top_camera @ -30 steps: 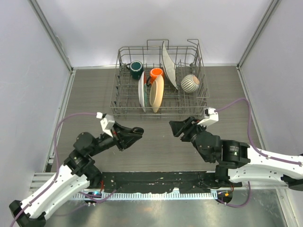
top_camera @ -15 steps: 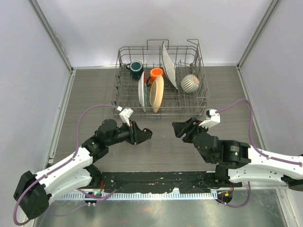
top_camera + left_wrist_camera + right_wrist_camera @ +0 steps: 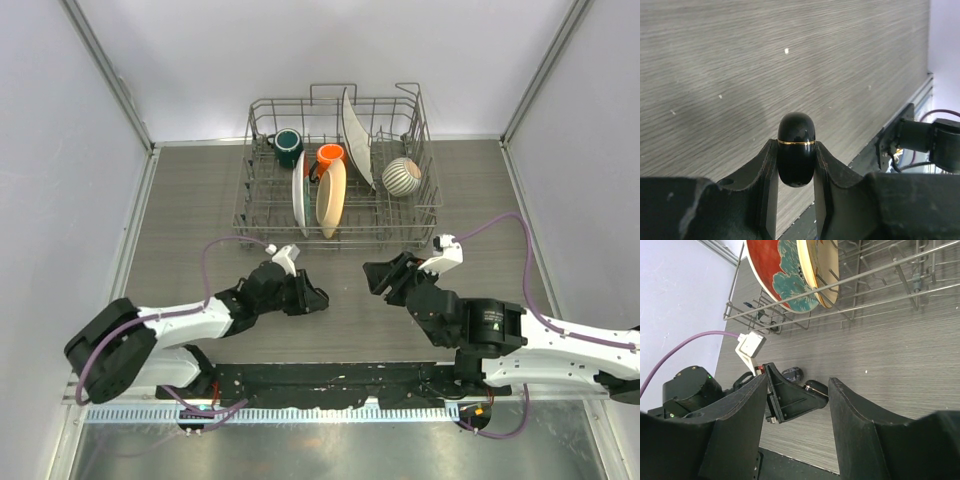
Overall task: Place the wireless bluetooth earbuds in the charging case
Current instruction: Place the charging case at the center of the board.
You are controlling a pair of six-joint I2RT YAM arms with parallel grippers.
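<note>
Glossy charging case (image 3: 796, 147), perhaps plastic

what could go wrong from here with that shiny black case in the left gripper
1. The case is glossy and rounded, pinched only by its lower half in the left gripper; it may slip or twist out.
2. Its gold seam looks shut and no earbuds are in view, so nothing can go in yet.
3. The right gripper stands open and empty close to the dish rack; a reach could snag its wires.
</note>
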